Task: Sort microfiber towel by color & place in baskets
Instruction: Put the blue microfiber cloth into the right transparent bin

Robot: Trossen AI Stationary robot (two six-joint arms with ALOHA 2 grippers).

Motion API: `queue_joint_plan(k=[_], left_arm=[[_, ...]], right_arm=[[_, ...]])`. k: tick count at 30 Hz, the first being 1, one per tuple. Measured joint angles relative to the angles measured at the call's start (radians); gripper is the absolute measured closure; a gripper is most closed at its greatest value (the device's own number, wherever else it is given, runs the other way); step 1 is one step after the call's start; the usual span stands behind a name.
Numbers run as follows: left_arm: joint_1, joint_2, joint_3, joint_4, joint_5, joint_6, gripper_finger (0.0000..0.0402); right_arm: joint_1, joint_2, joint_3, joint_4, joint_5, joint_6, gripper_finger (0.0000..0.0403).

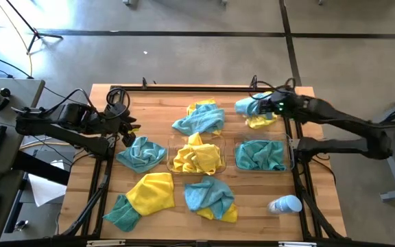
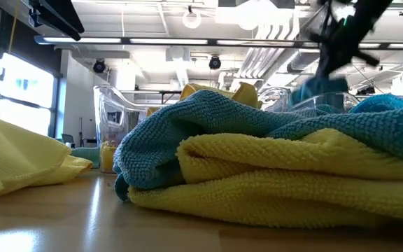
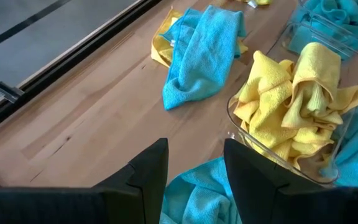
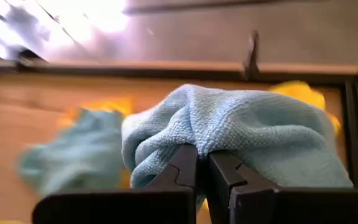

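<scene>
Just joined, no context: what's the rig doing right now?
It is sorting towels by color into two clear bins. The right claw is shut on a teal towel, lifted above the table's far right corner, a yellow towel beneath it. The left claw is open and empty beside a loose teal towel at the left. The middle bin holds yellow towels, the right bin teal ones. Several mixed piles are still loose on the table.
</scene>
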Motion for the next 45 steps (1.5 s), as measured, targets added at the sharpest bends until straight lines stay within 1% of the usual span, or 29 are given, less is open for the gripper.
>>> queue_joint_plan(k=[2, 5, 9, 12, 15, 19, 20, 21, 23, 26, 30, 33, 37, 40, 45], left_arm=[[0.000, 0.000, 0.000, 0.000, 0.005, 0.000, 0.0257], [0.000, 0.000, 0.000, 0.000, 0.035, 0.000, 0.0257], [0.000, 0.000, 0.000, -0.001, 0.076, 0.000, 0.0257], [0.000, 0.000, 0.000, -0.002, 0.100, -0.001, 0.0257], [0.000, 0.000, 0.000, -0.002, 0.114, 0.000, 0.0257], [0.000, 0.000, 0.000, -0.002, 0.115, 0.000, 0.0257], [0.000, 0.000, 0.000, -0.002, 0.116, 0.000, 0.0257], [0.000, 0.000, 0.000, -0.002, 0.118, -0.001, 0.0257], [0.000, 0.000, 0.000, -0.003, 0.132, 0.000, 0.0257], [0.000, 0.000, 0.000, -0.004, 0.137, 0.000, 0.0257], [0.000, 0.000, 0.000, -0.006, 0.137, 0.000, 0.0257], [0.000, 0.000, 0.000, -0.006, 0.137, 0.011, 0.0257], [0.000, 0.000, 0.000, -0.006, 0.143, 0.018, 0.0257], [0.000, 0.000, 0.000, -0.007, 0.147, 0.020, 0.0257], [0.000, 0.000, 0.000, -0.006, 0.147, 0.020, 0.0257]], right_arm=[[0.066, -0.010, 0.085, -0.058, 0.046, 0.031, 0.0401], [0.185, 0.010, 0.215, -0.140, 0.121, 0.084, 0.0401], [0.353, 0.075, 0.370, -0.238, 0.231, 0.174, 0.0402], [0.473, 0.148, 0.472, -0.327, 0.293, 0.271, 0.0402], [0.576, 0.243, 0.567, -0.452, 0.309, 0.386, 0.0402], [0.680, 0.375, 0.680, -0.707, 0.281, 0.604, 0.0402], [0.699, 0.403, 0.699, -0.732, 0.258, 0.652, 0.0402], [0.715, 0.418, 0.706, -0.715, 0.238, 0.658, 0.0402], [0.746, 0.433, 0.704, -0.680, 0.191, 0.654, 0.0403], [0.792, 0.459, 0.709, -0.729, 0.138, 0.758, 0.0403], [0.845, 0.472, 0.686, -0.719, 0.101, 0.842, 0.0403], [0.857, 0.470, 0.645, -0.720, 0.063, 0.870, 0.0403], [0.840, 0.445, 0.553, -0.720, -0.024, 0.875, 0.0403], [0.829, 0.410, 0.457, -0.720, -0.094, 0.900, 0.0403], [0.819, 0.310, 0.290, -0.722, -0.221, 0.966, 0.0403]])
